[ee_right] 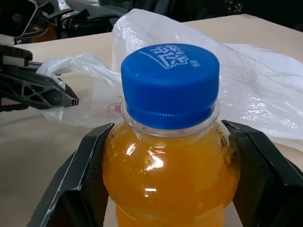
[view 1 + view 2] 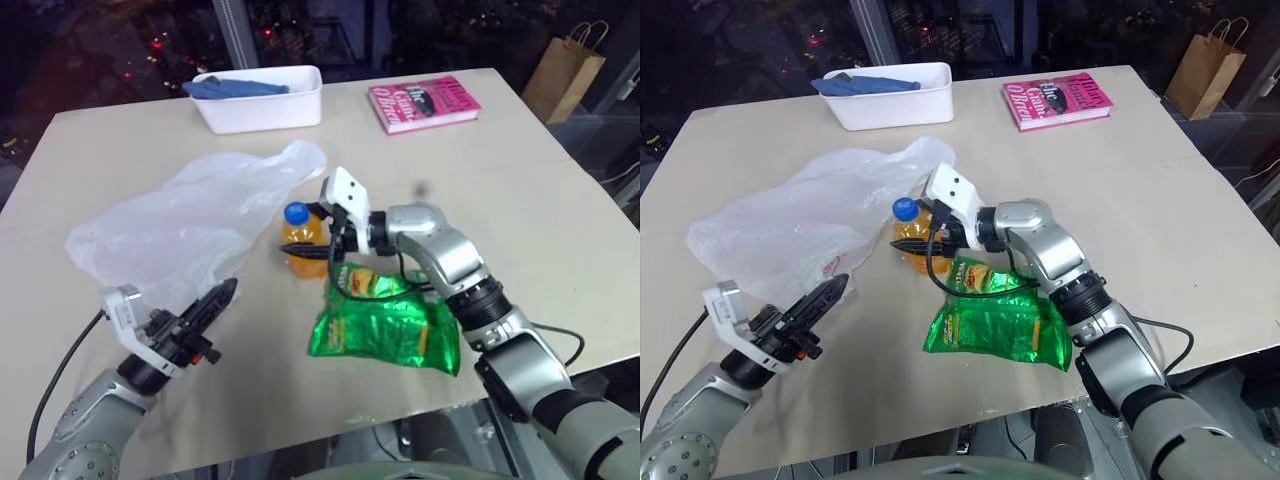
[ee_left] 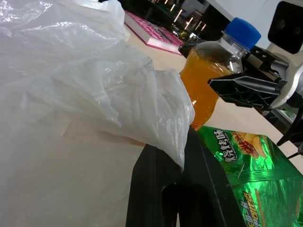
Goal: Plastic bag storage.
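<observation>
Left eye view | plastic bag (image 2: 190, 225) lies crumpled at left-centre on bench (image 2: 560, 230) | light, soft, slippery: pinch gathered edge | left tool (image 2: 222, 296) pressed together on bag edge | right tool (image 2: 322, 240) straddles orange bottle (image 2: 300, 240), grip unclear

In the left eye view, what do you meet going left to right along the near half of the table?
Left gripper, shut on an edge of the plastic bag → orange drink bottle with the right gripper around it → green snack packet.
</observation>
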### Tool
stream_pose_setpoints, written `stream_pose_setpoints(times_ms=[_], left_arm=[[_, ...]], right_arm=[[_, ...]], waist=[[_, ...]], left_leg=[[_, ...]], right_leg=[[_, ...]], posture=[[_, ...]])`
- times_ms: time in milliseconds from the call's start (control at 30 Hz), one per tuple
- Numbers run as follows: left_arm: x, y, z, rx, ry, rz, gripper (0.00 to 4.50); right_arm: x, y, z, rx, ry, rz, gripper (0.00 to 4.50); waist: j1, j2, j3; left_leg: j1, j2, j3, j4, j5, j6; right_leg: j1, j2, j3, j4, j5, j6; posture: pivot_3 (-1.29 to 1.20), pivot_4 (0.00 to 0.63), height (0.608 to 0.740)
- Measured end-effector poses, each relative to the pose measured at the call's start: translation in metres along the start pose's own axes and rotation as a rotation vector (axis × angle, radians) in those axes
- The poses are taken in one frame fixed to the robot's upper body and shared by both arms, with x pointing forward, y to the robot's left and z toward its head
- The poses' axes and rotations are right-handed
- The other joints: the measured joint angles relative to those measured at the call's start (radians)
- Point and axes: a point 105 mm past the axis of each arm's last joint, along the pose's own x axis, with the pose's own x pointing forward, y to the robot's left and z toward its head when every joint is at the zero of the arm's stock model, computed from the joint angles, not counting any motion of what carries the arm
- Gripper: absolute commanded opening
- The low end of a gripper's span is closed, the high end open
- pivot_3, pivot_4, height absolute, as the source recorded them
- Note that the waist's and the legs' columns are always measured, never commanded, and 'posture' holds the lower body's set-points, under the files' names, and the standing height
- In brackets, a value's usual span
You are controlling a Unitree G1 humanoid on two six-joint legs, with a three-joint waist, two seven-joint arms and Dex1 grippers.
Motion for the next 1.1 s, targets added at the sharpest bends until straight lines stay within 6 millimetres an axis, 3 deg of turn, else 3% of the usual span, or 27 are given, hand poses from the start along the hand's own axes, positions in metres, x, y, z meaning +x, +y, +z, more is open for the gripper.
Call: stream_pose_setpoints(times_ms=[167,267,400,533,633,667,700,800,867,900,967,1067,1100], left_arm=[[0.007,0.005,0.002,0.012,-0.007,0.001,0.00],[0.023,0.009,0.008,0.044,-0.027,-0.017,0.00],[0.063,0.001,0.021,0.115,-0.063,-0.107,0.00],[0.152,-0.013,0.031,0.236,-0.065,-0.224,0.00],[0.183,-0.024,0.034,0.285,-0.071,-0.266,0.00],[0.202,-0.030,0.034,0.286,-0.073,-0.288,0.00],[0.215,-0.039,0.037,0.297,-0.082,-0.313,0.00],[0.241,-0.066,0.034,0.322,-0.085,-0.411,0.00],[0.252,-0.077,0.029,0.325,-0.077,-0.452,0.00],[0.260,-0.093,0.023,0.314,-0.062,-0.520,0.00],[0.261,-0.113,0.016,0.306,-0.049,-0.621,0.00],[0.245,-0.143,0.002,0.321,0.028,-0.840,0.00],[0.224,-0.153,-0.005,0.327,0.091,-0.963,0.00]], right_arm=[[-0.010,-0.007,-0.002,-0.006,0.018,-0.028,2.78],[-0.022,-0.018,-0.002,0.007,0.032,-0.080,2.78],[-0.057,-0.050,-0.002,0.053,0.071,-0.256,2.78],[-0.128,-0.088,-0.001,0.056,0.163,-0.480,2.78],[-0.158,-0.098,0.001,0.071,0.182,-0.578,2.78],[-0.176,-0.102,0.000,0.090,0.202,-0.631,2.78],[-0.184,-0.105,0.002,0.090,0.200,-0.659,2.78],[-0.205,-0.108,0.000,0.097,0.213,-0.736,2.78],[-0.215,-0.109,-0.001,0.098,0.222,-0.772,2.78],[-0.228,-0.107,-0.004,0.100,0.233,-0.818,2.78],[-0.236,-0.106,-0.006,0.106,0.244,-0.854,2.78],[-0.247,-0.102,-0.008,0.119,0.256,-0.889,2.78],[-0.250,-0.100,-0.009,0.126,0.259,-0.902,2.78]], waist=[[0.004,0.000,0.000],[0.014,0.000,0.000],[0.020,0.000,0.000],[0.044,-0.001,0.000],[0.018,-0.001,0.000],[0.014,-0.001,0.000],[0.009,-0.001,0.000],[-0.008,-0.001,0.000],[-0.013,-0.001,0.000],[-0.010,-0.001,0.000],[-0.008,-0.001,0.000],[-0.010,-0.001,0.000],[-0.016,-0.001,-0.001]], left_leg=[[0.000,-0.001,0.000,0.000,0.000,0.000],[0.000,-0.001,-0.002,0.001,0.000,0.000],[-0.003,-0.004,-0.004,0.002,0.001,-0.001],[-0.014,-0.009,-0.006,0.006,0.003,-0.003],[-0.017,-0.009,-0.004,0.002,0.003,-0.003],[-0.022,-0.009,-0.004,0.002,0.003,-0.003],[-0.029,-0.009,-0.004,0.004,0.003,-0.003],[-0.030,-0.010,-0.004,0.003,0.003,-0.003],[-0.030,-0.010,-0.004,0.003,0.003,-0.003],[-0.030,-0.011,-0.003,0.003,0.003,-0.003],[-0.030,-0.011,-0.002,0.004,0.003,-0.003],[-0.028,-0.010,-0.002,0.005,0.003,-0.003],[-0.026,-0.009,-0.002,0.005,0.003,-0.002]], right_leg=[[0.000,0.000,-0.001,0.000,0.000,0.000],[0.000,0.000,-0.002,0.001,0.000,0.000],[0.000,-0.002,-0.004,0.001,0.001,0.000],[-0.006,-0.002,-0.011,0.001,0.001,0.000],[-0.013,-0.004,-0.004,0.001,0.001,0.000],[-0.020,-0.004,-0.005,0.001,0.001,0.000],[-0.025,-0.004,-0.006,0.002,0.001,0.001],[-0.026,-0.005,-0.007,0.002,0.001,0.001],[-0.026,-0.005,-0.007,0.001,0.001,0.001],[-0.026,-0.005,-0.008,0.001,0.001,0.001],[-0.026,-0.006,-0.007,0.002,0.001,0.001],[-0.026,-0.005,-0.005,0.004,0.001,0.001],[-0.026,-0.004,-0.002,0.006,0.001,0.001]], posture=[[0.00,0.150,0.740],[0.00,0.150,0.740],[0.00,0.150,0.740],[0.00,0.150,0.740],[0.00,0.150,0.740],[0.00,0.150,0.740],[0.00,0.150,0.740],[0.00,0.150,0.740],[0.00,0.150,0.740],[0.00,0.150,0.740],[0.00,0.150,0.740],[0.00,0.150,0.740],[0.00,0.150,0.740]])
